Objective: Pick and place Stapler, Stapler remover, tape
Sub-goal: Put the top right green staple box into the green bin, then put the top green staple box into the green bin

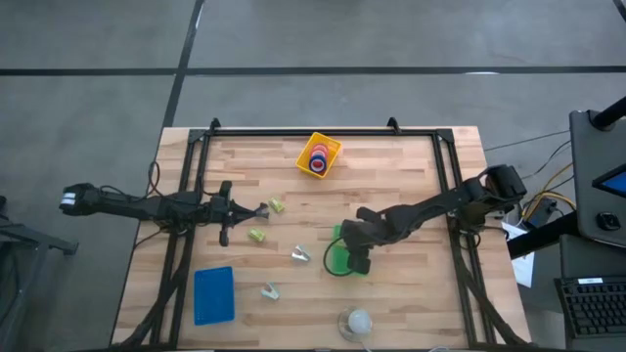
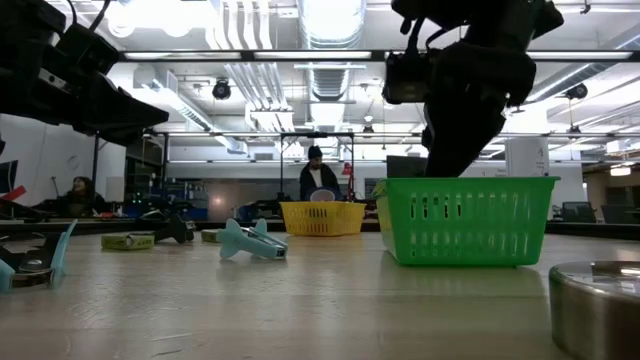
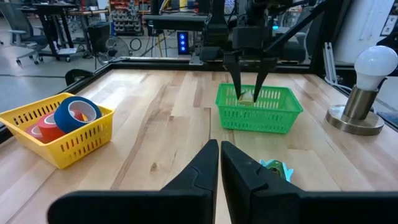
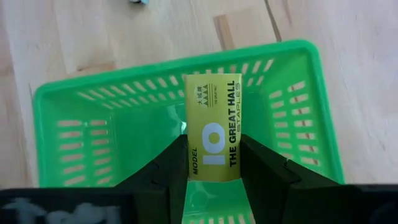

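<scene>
Staples, in a small yellow cardboard box (image 4: pixel 213 137), sit pinched in my right gripper (image 4: pixel 213 163) over the green plastic basket (image 4: pixel 74 99) for release, while my left gripper (image 3: pixel 219 163), fingers pressed together, waits.

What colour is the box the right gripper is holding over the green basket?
Yellow with black lettering, the staples box; clearest in the right wrist view.

**Tape binned, staple box over green basket**

Red and dark blue tape rolls (image 3: pixel 69 117) lie in the yellow basket (image 1: pixel 319 156) near the desk's far edge. A yellow staple box (image 4: pixel 213 127) hangs upright over the green basket (image 4: pixel 174 118). Teal staple removers (image 1: pixel 300 254) lie mid-desk; two yellow-green boxes (image 1: pixel 258 237) lie left of centre.
</scene>
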Robot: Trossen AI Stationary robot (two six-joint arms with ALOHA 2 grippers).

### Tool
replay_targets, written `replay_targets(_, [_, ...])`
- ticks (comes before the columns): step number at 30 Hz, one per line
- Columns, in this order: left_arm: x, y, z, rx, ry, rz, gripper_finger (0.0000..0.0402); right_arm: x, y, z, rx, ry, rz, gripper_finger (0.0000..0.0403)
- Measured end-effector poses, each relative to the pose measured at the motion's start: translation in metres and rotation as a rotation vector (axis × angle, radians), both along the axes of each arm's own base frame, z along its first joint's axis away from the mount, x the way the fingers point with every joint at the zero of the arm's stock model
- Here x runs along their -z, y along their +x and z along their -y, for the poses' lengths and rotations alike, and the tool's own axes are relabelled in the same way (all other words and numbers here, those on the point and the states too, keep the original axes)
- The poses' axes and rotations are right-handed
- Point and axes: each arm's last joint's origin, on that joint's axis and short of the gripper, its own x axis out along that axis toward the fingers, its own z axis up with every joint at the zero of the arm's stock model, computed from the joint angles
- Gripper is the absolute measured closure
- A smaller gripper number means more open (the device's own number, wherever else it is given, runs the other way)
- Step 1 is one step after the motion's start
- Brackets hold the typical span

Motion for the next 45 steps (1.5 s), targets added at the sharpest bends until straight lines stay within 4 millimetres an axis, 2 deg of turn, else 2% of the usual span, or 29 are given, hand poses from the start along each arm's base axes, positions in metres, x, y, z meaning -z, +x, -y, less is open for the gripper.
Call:
replay_targets(12, [0.0, 0.0, 0.0, 0.0, 0.0, 0.0, 0.0378, -0.005, -0.003, 0.001, 0.018, 0.005, -0.001, 0.0283])
replay_targets(17, [0.0, 0.0, 0.0, 0.0, 0.0, 0.0, 0.0378, -0.003, -0.008, 0.005, 0.044, -0.056, -0.054, 0.028])
replay_targets(26, [0.0, 0.0, 0.0, 0.0, 0.0, 0.001, 0.0378, -0.003, -0.009, 0.005, 0.062, -0.085, -0.05, 0.0284])
replay_targets(40, [0.0, 0.0, 0.0, 0.0, 0.0, 0.001, 0.0378, -0.003, -0.008, 0.006, 0.108, -0.11, -0.039, 0.0218])
replay_targets(45, [0.0, 0.0, 0.0, 0.0, 0.0, 0.001, 0.0378, -0.009, -0.007, 0.006, 0.109, -0.105, -0.026, 0.0193])
